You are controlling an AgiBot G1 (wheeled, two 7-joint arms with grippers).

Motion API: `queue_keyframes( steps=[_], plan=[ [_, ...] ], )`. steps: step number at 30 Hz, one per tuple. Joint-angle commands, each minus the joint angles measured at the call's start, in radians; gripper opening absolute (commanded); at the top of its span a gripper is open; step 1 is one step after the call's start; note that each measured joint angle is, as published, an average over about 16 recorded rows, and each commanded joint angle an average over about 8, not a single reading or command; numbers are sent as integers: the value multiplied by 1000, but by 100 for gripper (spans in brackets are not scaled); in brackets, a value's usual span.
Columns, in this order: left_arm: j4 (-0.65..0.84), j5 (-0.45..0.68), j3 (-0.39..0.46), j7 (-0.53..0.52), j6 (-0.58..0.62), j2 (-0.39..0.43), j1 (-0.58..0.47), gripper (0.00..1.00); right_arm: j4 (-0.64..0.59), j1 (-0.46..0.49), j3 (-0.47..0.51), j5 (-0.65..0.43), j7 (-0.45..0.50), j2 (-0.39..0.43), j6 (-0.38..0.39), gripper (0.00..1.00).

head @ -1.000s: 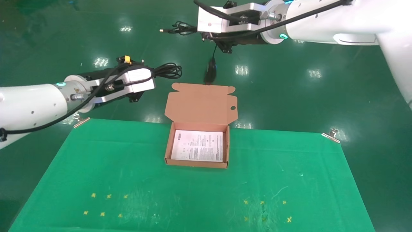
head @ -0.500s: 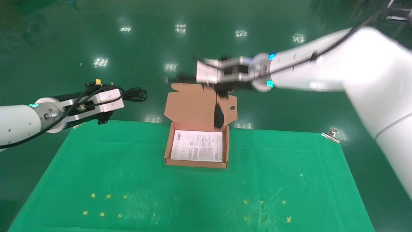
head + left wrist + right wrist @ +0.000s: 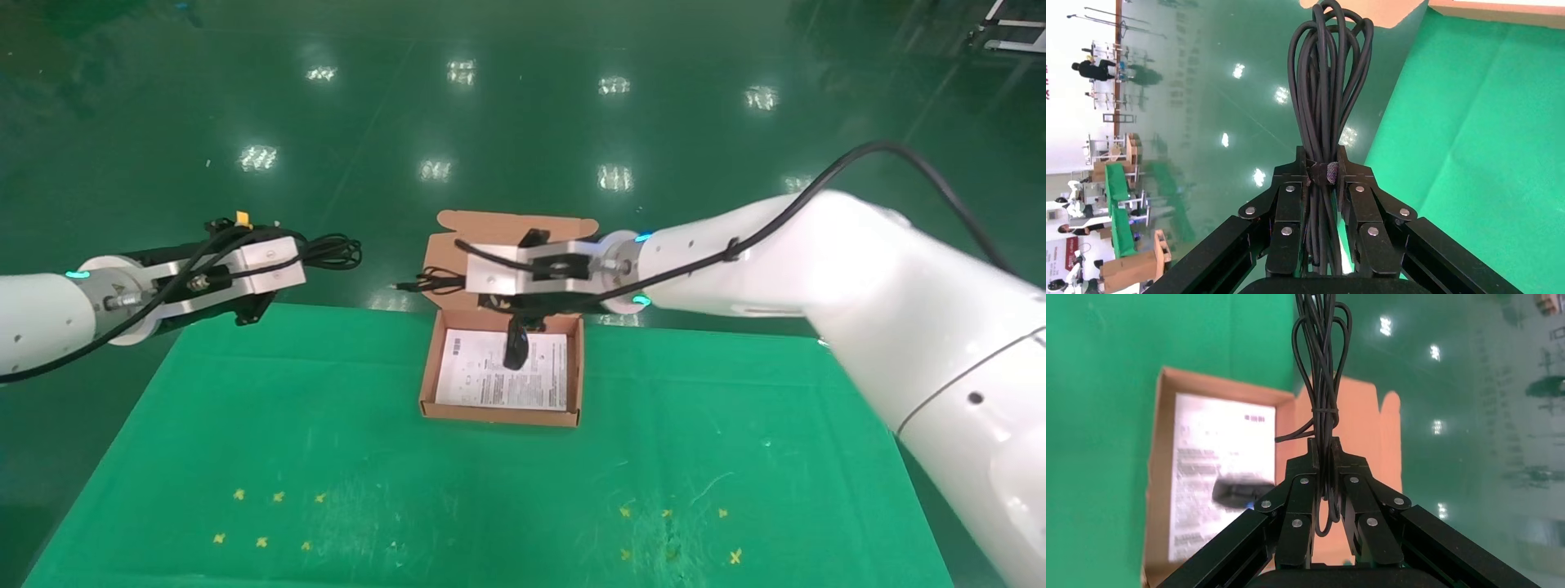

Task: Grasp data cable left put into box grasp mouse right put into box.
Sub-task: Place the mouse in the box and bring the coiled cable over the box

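Two grippers are busy: the right gripper (image 3: 490,287) pinches the cord, dangling the mouse (image 3: 516,349) over the box (image 3: 498,415) at the bench's far edge. Lower it gently, then let go. The left gripper (image 3: 286,265), past the bench's far left corner, squeezes the data cable (image 3: 331,250).

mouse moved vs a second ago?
Yes. The mouse, dangling by its cord from the right gripper, came down from beyond the lid's far edge to hang over the box and its printed sheet.
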Motion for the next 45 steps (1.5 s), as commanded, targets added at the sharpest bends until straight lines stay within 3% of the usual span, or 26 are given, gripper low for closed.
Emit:
queue_keyframes(
  steps=[1, 12, 26, 27, 34, 35, 45],
  plan=[
    [-1, 1, 0, -1, 0, 0, 0, 0, 4, -9, -28, 27, -2, -2, 15, 0],
    [-2, 2, 0, -2, 1, 0, 1, 0, 28, -35, -181, 179, 1, -4, 117, 0],
    [-2, 2, 0, -2, 1, 0, 1, 0, -94, -74, -320, 266, 179, -1, 182, 0],
    [-2, 2, 0, -2, 1, 0, 1, 0, -97, -73, -326, 267, 185, -1, 181, 4],
    [-1, 2, 0, -2, 1, 1, 1, 0, -99, -71, -354, 277, 203, 5, 184, 92],
    [-2, 2, 0, -1, 1, 1, 1, 0, -95, -71, -357, 279, 205, 9, 185, 100],
    [21, 13, 30, 27, -26, 60, 18, 0, -54, -61, -369, 273, 227, 46, 188, 100]
  ],
)
